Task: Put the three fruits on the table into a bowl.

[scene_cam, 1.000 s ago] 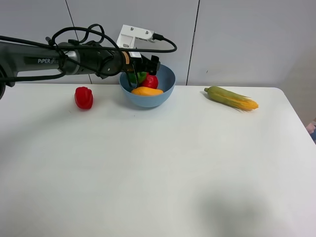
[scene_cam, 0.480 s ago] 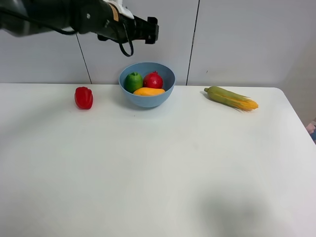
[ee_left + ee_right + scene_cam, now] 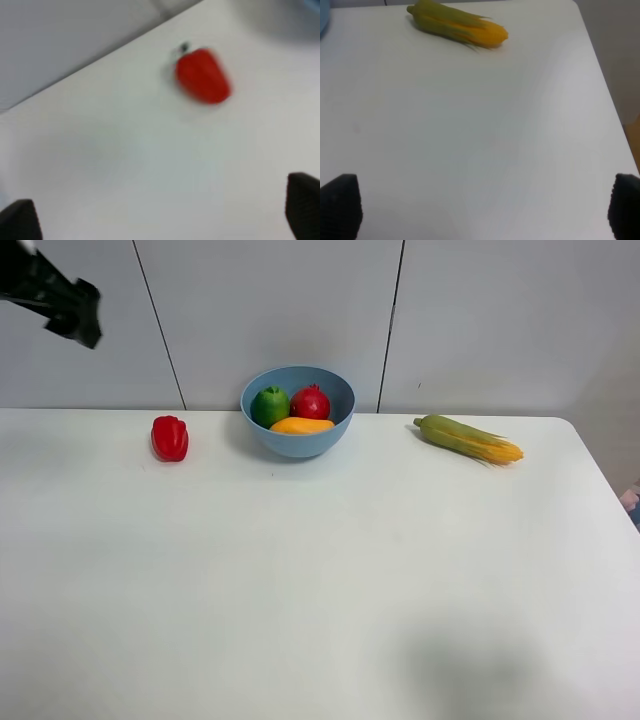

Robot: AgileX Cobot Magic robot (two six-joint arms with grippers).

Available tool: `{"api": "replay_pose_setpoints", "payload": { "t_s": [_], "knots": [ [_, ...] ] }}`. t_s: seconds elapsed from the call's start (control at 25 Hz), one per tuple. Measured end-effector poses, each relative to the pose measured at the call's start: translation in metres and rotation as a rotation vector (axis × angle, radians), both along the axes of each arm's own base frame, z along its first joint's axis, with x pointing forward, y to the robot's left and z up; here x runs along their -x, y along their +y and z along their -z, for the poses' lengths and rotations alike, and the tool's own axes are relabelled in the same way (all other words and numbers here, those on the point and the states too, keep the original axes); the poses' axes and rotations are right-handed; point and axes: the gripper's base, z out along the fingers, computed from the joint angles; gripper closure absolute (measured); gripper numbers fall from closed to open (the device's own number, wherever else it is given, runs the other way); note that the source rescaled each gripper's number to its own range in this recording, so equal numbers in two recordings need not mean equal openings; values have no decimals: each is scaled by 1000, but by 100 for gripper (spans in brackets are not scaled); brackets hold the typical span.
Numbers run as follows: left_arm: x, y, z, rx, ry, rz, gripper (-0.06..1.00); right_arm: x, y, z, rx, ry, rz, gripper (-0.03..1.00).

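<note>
The light-blue bowl (image 3: pixel 298 410) stands at the back of the white table (image 3: pixel 320 580). In it lie the green lime (image 3: pixel 269 405), the red pomegranate (image 3: pixel 311 402) and the orange-yellow mango (image 3: pixel 301 426). My left gripper (image 3: pixel 62 302) is high up at the far left, well away from the bowl; in the left wrist view (image 3: pixel 160 220) its fingertips stand wide apart and empty. My right gripper (image 3: pixel 485 205) does not show in the exterior view; its fingertips stand wide apart and empty over the right part of the table.
A small red bell pepper (image 3: pixel 170 438) sits left of the bowl and shows blurred in the left wrist view (image 3: pixel 202 76). A green-husked corn cob (image 3: pixel 469 438) lies at the back right, also in the right wrist view (image 3: pixel 457 24). The table's right edge (image 3: pixel 605 100) is close to it.
My left arm has pulled up and away from the bowl to the far upper left. The lime it held over the bowl lies in the bowl.
</note>
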Motion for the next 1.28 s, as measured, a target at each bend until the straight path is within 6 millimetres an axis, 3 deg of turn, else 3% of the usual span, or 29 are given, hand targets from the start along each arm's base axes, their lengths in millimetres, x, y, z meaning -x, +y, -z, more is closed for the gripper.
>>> {"api": "replay_pose_setpoints", "payload": {
  "t_s": [0.24,0.44,0.6,0.84,1.08,1.28],
  "knots": [
    [34,47,-27,50,-46,-107,-4,0,0,0,0,0,0,-3],
    [70,62,-11,96,-64,-153,-4,0,0,0,0,0,0,-3],
    [113,62,6,170,-82,-206,-4,0,0,0,0,0,0,-3],
    [188,59,14,216,-240,-217,-4,0,0,0,0,0,0,-3],
    [260,52,44,291,-398,-183,-4,0,0,0,0,0,0,-3],
    [304,48,63,326,-526,-157,-4,0,0,0,0,0,0,-3]
  ]
}}
